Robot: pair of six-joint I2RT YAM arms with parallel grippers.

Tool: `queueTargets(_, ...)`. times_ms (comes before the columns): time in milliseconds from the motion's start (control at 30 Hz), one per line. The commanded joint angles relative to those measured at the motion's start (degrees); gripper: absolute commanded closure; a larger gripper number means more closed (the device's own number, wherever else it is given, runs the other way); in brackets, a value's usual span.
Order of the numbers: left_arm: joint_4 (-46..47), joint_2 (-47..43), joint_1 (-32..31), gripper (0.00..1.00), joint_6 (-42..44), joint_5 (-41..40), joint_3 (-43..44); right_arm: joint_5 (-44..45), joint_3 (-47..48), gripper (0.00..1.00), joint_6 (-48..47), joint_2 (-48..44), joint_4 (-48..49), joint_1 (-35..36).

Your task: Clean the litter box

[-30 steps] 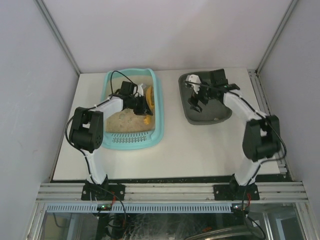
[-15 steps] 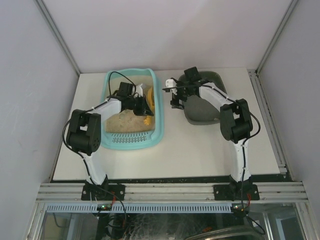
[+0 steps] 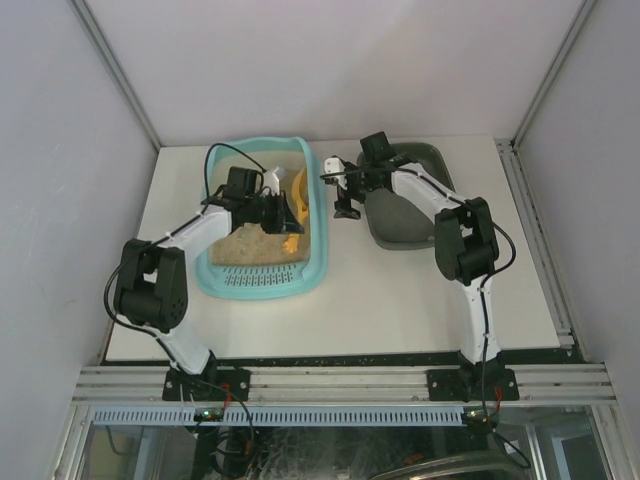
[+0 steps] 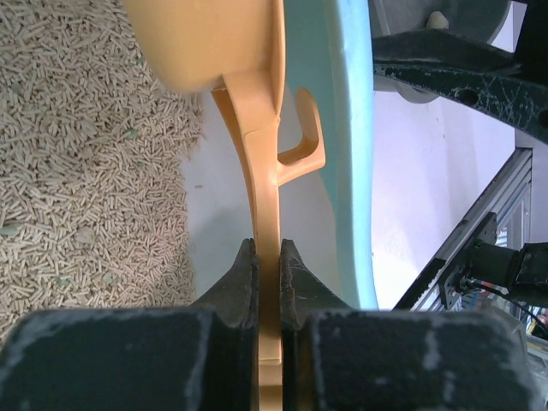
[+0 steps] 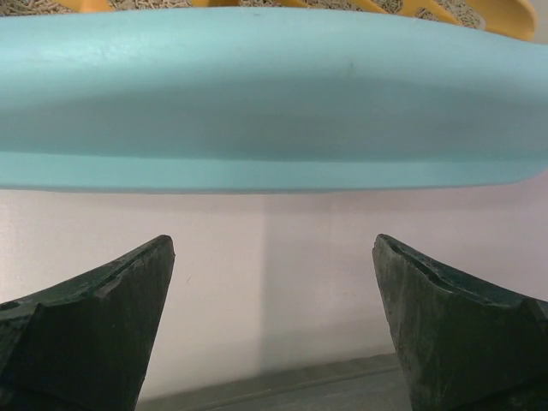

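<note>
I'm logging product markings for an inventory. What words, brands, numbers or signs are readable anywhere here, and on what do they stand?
None: no word, brand, number or sign can be read on the litter box, the orange scoop or the grey tray in any view.

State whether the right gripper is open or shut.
Open: the right gripper has fingers wide apart before the light-teal plastic litter box.

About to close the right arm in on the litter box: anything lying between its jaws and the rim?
Nothing: only bare white tabletop separates the right gripper from the litter box rim, seen in the right wrist view.
</note>
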Motion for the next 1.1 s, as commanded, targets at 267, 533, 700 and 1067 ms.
queueTargets(267, 2.9, -9.5, 2.0, 1.00, 0.0, -2.3, -6.7, -4.4, -2.1, 0.01, 1.9, -5.2, 0.1, -0.3)
queueTargets(533, 2.2, -12.5, 3.3, 1.00, -1.3, -6.2, -10.6, -5.4, -12.4, 0.02, 0.7, -13.8, 0.8, -2.3)
queueTargets(700, 2.5, -14.5, 3.5, 1.00, -2.1, -7.2, -12.2, -6.6, -16.8, 0.03, 0.8, -18.3, 0.3, -4.9)
queueTargets(1067, -11.6, -13.3, 3.9, 1.00, -1.5, -17.6, -6.4, -3.7, -19.1, 0.03, -1.7, -20.2, -1.6, -5.5)
